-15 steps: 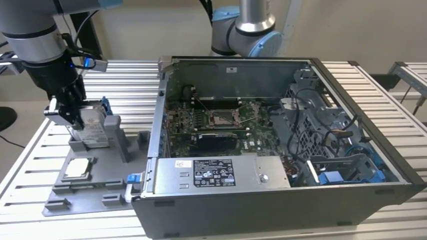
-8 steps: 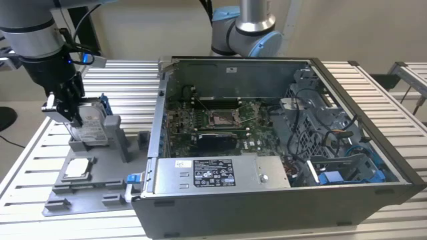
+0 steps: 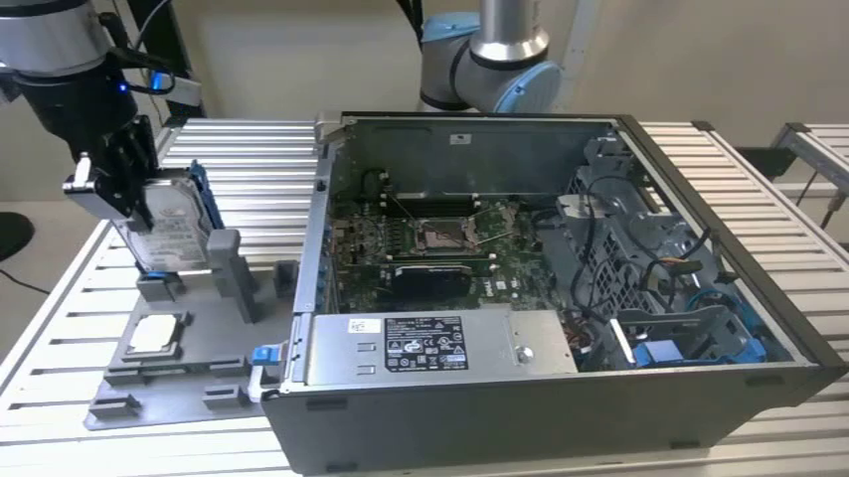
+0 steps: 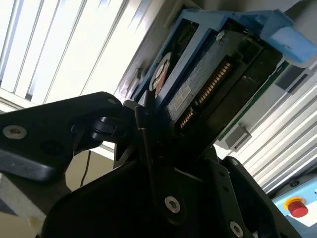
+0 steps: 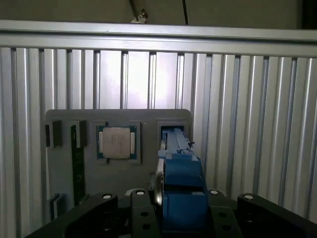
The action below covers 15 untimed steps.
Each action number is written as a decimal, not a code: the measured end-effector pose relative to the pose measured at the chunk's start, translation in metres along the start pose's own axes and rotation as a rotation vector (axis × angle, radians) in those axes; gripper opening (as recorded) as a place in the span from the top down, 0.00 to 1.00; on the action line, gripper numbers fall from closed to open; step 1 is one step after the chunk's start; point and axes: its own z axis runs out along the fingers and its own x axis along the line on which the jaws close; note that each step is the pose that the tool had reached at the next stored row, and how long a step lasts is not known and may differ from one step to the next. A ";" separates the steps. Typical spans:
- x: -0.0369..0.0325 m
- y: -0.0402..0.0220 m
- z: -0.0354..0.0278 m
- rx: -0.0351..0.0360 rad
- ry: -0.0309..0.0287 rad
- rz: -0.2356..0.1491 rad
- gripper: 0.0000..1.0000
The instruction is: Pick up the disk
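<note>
Gripper [image 3: 133,199] pinching the disk [image 3: 173,227]: my fingers are pressed against its two broad faces near the upper end. Disk stands upright on edge, its white label face and blue carrier visible in the exterior view. It sits over the grey fixture tray [image 3: 199,383], directly above a small upright holder [image 3: 159,288]; I cannot tell whether its lower edge touches that holder. Tray lies on the slatted table [image 3: 54,298], at the exterior view's left of the open computer case [image 3: 531,397]. In the first wrist view a square chip [image 5: 116,143] rests in a tray pocket beside the disk's slot.
</note>
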 end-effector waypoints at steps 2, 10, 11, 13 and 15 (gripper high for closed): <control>0.0001 -0.0001 -0.0093 0.0002 -0.0001 0.000 1.00; 0.0005 -0.0003 -0.0456 0.0001 0.0000 0.000 1.00; 0.0005 -0.0004 -0.0502 0.0001 0.0000 0.000 1.00; 0.0006 -0.0004 -0.0591 0.0001 0.0000 0.000 1.00; 0.0007 -0.0005 -0.0683 0.0001 0.0000 0.000 1.00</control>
